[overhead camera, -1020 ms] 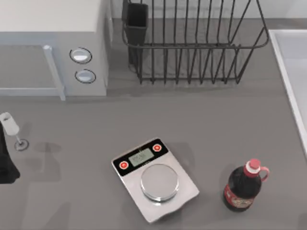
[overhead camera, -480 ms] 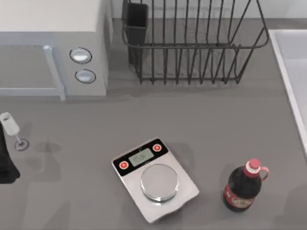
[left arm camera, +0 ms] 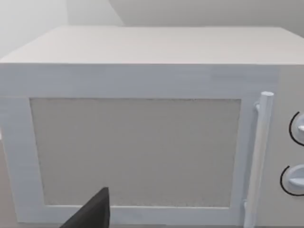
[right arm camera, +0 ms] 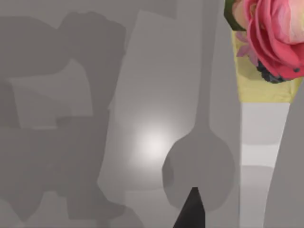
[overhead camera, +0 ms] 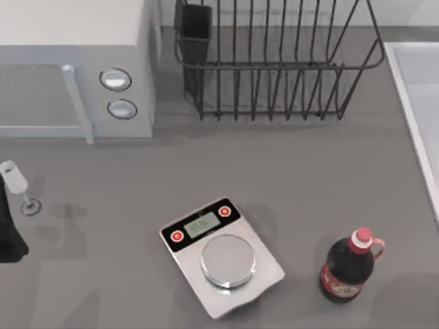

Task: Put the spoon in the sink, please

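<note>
**Top view: sink at the right edge, spoon under the right wrist camera**

Top view first, and here is your layout. The sink (overhead camera: 413, 103) runs along the right edge of the surface (overhead camera: 288, 171), with its pale raised rim on show and the basin running out of frame. The black wire dish rack (overhead camera: 274, 65) stands at the back, between the sink and the white microwave (overhead camera: 75, 68) in the back left corner. Out in the middle sits the kitchen scale (overhead camera: 221, 255), turned at an angle, its round steel plate toward the front. To its right, well apart from it, a dark soda bottle (overhead camera: 348, 269) stands upright with its red cap on. Over at the left edge you have a small wine glass (overhead camera: 17, 185), and just beside it the dark bulk of your left arm (overhead camera: 8, 236), parked there.

Left wrist view now: the microwave's door and handle face you head on, and a dark piece of the left tool (left arm camera: 92, 214) pokes in at the frame's edge. You cannot tell whether it is released or clenched.

Right wrist view, and here is your spoon (right arm camera: 202, 166). It is a flat grey shape against the grey surface. The dark tip of the right tool (right arm camera: 190, 211) overlaps the edge of its bowl. Touching or just above, you cannot tell, and the same goes for released or clenched. Near the end of the spoon's handle sits a pink flower (right arm camera: 273, 35) in a yellow pot (right arm camera: 263, 88).
</note>
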`<control>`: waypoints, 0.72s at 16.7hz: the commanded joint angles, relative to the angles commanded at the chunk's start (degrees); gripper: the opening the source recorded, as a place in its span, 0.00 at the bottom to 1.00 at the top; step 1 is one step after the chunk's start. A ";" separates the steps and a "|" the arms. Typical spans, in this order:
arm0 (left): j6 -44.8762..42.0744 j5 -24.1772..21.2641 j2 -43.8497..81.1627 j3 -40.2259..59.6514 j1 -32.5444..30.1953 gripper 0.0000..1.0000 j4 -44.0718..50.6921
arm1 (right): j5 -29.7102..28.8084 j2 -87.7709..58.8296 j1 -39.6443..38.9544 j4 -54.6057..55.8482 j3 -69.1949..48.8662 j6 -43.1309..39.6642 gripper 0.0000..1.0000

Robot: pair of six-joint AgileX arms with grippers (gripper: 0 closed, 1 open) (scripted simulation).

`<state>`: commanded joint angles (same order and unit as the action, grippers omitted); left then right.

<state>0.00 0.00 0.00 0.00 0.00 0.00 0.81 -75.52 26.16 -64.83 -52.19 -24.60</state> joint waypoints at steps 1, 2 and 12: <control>0.00 0.00 0.00 0.00 0.00 1.00 0.00 | 0.02 -0.24 -0.06 0.15 0.17 0.09 0.00; 0.00 0.00 0.00 0.00 0.00 1.00 0.00 | 0.02 -0.24 -0.06 0.15 0.17 0.09 0.00; 0.00 0.00 0.00 0.00 0.00 1.00 0.00 | -0.35 -26.73 -4.46 -11.58 -32.46 4.74 0.00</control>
<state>0.00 0.00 0.00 0.00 0.00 0.00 0.46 -102.24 21.70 -76.41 -84.65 -19.85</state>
